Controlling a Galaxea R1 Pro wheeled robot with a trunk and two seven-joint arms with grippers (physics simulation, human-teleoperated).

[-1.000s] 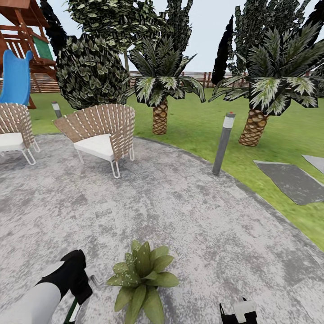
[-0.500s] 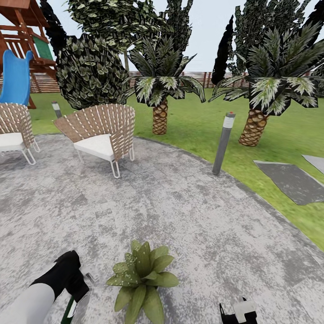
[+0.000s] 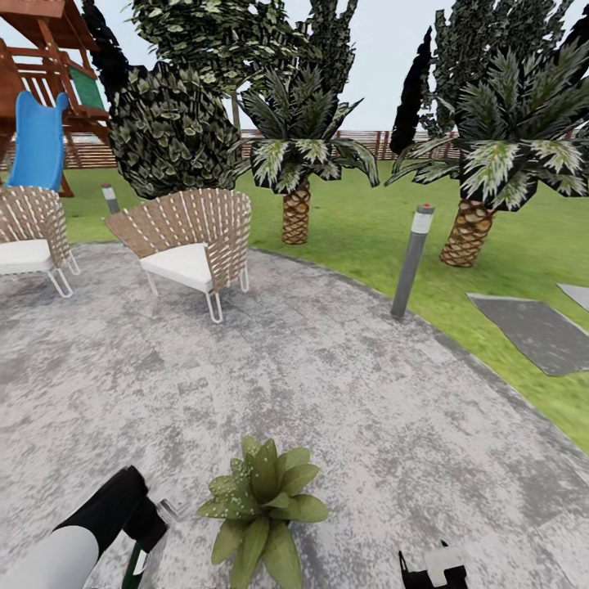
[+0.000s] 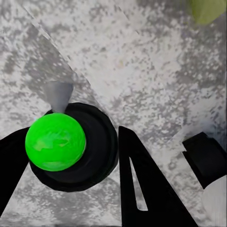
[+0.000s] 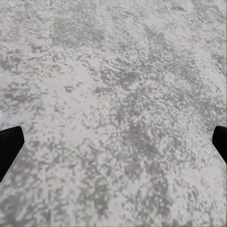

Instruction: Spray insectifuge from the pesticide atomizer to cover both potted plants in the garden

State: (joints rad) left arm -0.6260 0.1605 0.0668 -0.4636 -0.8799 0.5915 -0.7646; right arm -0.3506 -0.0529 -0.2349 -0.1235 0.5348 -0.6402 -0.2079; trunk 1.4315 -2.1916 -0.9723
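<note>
Beside the potted plant (image 3: 262, 511) on the patio (image 3: 368, 409), our left claw (image 4: 71, 156) grips the pesticide atomizer (image 4: 56, 142); misaimed, its spray could miss leaves.

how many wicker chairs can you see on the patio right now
2. One chair stands at the patio's far side, in front of the bush; the other chair is cut off at the picture's left edge. More may be out of frame.

2 wicker chairs (image 3: 192, 241) with white cushions stood on the far side of the paving, a blue slide (image 3: 37, 151) and a wooden play frame (image 3: 57, 49) behind them. A grey bollard light (image 3: 411, 260) stood at the paving's edge, with 2 palms (image 3: 298, 164) on the grass beyond.
</note>
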